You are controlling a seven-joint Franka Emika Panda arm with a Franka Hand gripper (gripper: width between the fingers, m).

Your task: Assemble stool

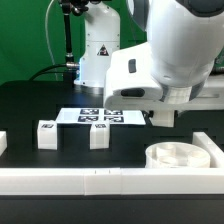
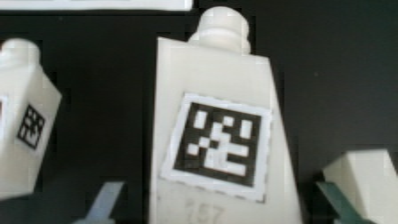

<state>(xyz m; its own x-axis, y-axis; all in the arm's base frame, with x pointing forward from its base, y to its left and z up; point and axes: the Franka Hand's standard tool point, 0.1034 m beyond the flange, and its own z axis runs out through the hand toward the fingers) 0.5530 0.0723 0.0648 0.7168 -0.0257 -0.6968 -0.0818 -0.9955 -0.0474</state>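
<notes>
In the wrist view a white stool leg (image 2: 222, 110) with a black-and-white tag lies between my fingers. My gripper (image 2: 228, 205) holds the leg, with a finger (image 2: 111, 200) on each side. A second leg (image 2: 25, 110) lies beside it. In the exterior view my gripper (image 1: 160, 117) is low over the table and hides most of that leg. Two other legs (image 1: 46, 133) (image 1: 98, 134) lie toward the exterior view's left. The round rimmed seat (image 1: 176, 155) lies at the front right.
The marker board (image 1: 100, 116) lies flat behind the lying legs. A long white border rail (image 1: 110, 181) runs along the front, with raised ends at both sides. The arm's base (image 1: 98, 50) stands at the back. A white part (image 2: 370, 172) shows beside one finger.
</notes>
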